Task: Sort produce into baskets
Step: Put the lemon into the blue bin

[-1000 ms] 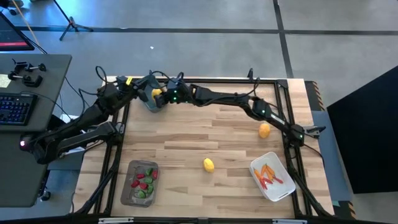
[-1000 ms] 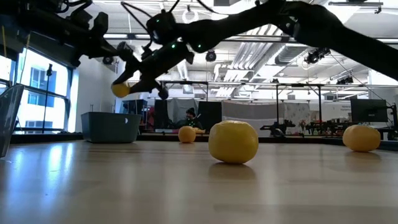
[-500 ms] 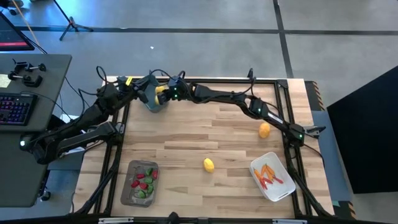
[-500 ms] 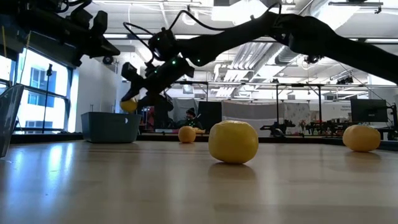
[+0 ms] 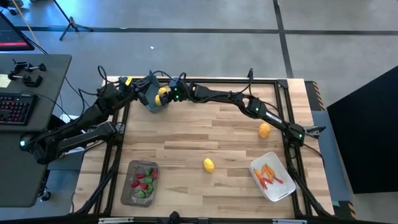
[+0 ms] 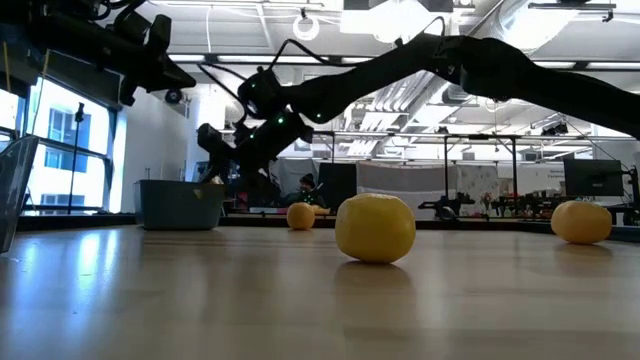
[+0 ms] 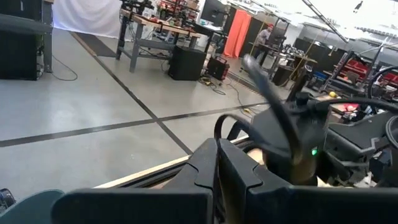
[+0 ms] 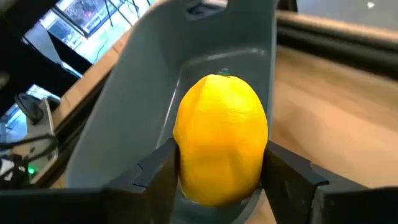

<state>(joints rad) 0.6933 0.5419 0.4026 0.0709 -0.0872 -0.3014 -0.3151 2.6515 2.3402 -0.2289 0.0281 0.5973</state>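
The lemon (image 8: 221,140) sits right between the right gripper (image 8: 221,171)'s two fingers (image 8: 155,171), inside the blue-grey tub (image 8: 137,93) at the far left corner of the tabletop (image 5: 205,140). The fingers are parted about as wide as the lemon and hug both its sides, but honestly I can't tell whether they're gripping it or just letting go. From above you catch two yellow patches at the tub, on either side of the right gripper's finger, and from table height the tub's wall hides the lemon altogether. The left gripper (image 5: 144,91) hangs just beside the tub with its fingers closed on nothing; its own camera mostly sees the other arm and the room. Further out, a second lemon (image 5: 208,164) lies mid-tabletop, an orange (image 5: 264,130) off to the right, the white tub (image 5: 272,176) holds carrot sticks (image 5: 268,175), and the grey tray (image 5: 139,182) holds red and green pieces (image 5: 143,181).
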